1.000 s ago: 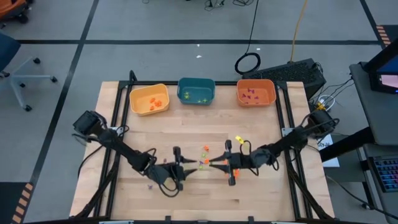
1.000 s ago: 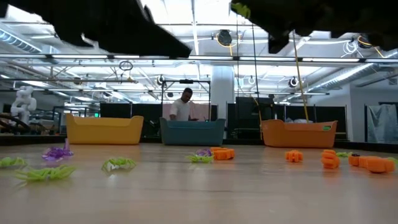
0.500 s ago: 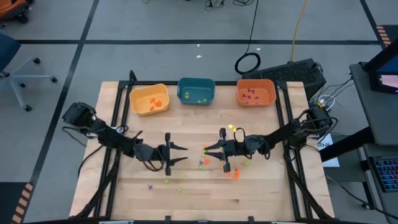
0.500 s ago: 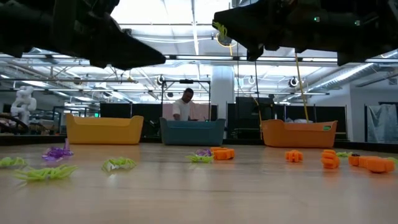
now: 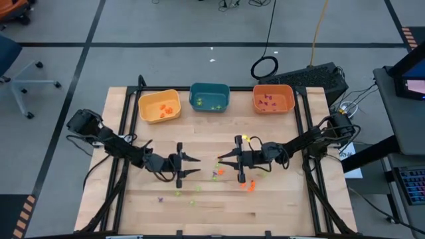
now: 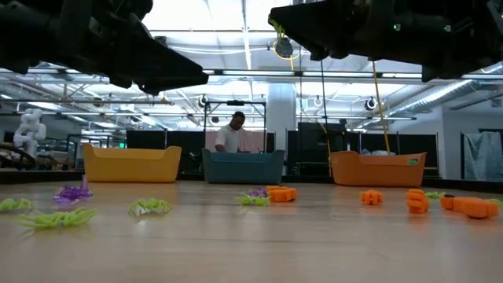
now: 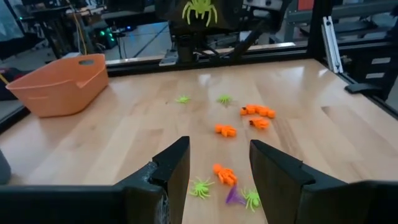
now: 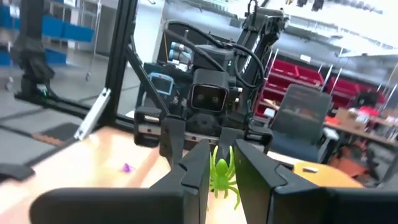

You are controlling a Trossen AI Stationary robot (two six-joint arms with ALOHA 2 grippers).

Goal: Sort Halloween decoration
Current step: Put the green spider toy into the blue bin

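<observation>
The Halloween decoration lies loose on the wooden table (image 5: 133, 199): orange trinkets (image 5: 249, 186), light-green spiders (image 7: 200, 186) and purple ones (image 6: 72, 192). My right gripper (image 5: 222, 159) hovers over the table's middle, pointing toward the left edge, shut on one light-green spider (image 8: 222, 174), which also shows in the left wrist view (image 7: 199, 11). My left gripper (image 5: 194, 166) faces it from the left, open and empty, above the table; its fingers (image 7: 177, 163) frame trinkets lying below. My right gripper pinches the light-green spider's body (image 8: 221, 167) between its two fingers. The fingers lie about level and point toward the table's left side. The spider is lifted clear of the table, its legs spread out beyond the fingers.
Three bins stand along the far edge: yellow (image 5: 159, 106), teal (image 5: 210, 97) and orange (image 5: 273, 99), each with a few trinkets inside. More trinkets lie near the front (image 5: 178, 194). A person (image 6: 230, 135) shows in the room behind the table.
Both grippers have drawn apart from a close meeting nearer the front edge. My left gripper has gone back toward the left and far edges and rolled. My right gripper has moved toward the far edge with the spider and rolled too. Both have kept nearly still lately.
</observation>
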